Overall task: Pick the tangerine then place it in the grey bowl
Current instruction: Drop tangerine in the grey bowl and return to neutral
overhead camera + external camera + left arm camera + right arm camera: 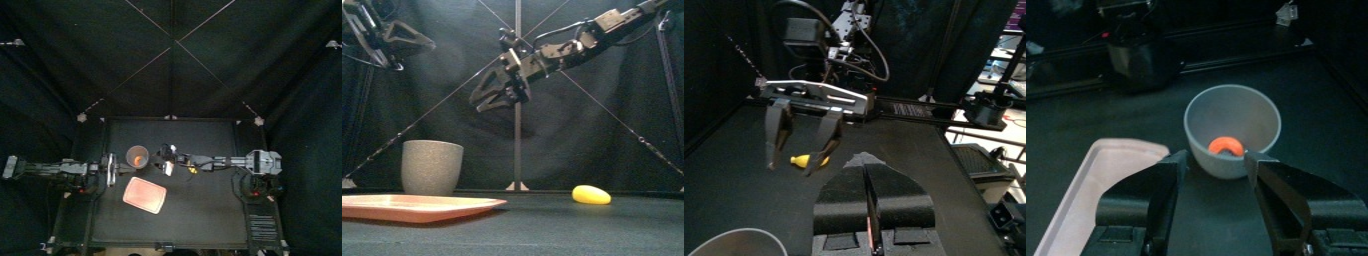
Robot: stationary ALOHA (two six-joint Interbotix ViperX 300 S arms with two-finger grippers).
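Note:
The orange tangerine (1228, 146) lies inside the tall grey speckled cup (1233, 125), which stands upright at the table's middle left (136, 155) (432, 167). My right gripper (1213, 172) hangs open and empty, high above the table just to the right of the cup (168, 160) (500, 92). In the left wrist view its two spread fingers (778, 135) hold nothing. My left gripper (869, 178) is shut and hangs above the left side of the table (99, 169).
A flat pink tray (144, 196) (416, 206) lies in front of the cup. A small yellow toy (591, 194) (191, 170) (807, 159) sits on the table below the right arm, to the right of the cup.

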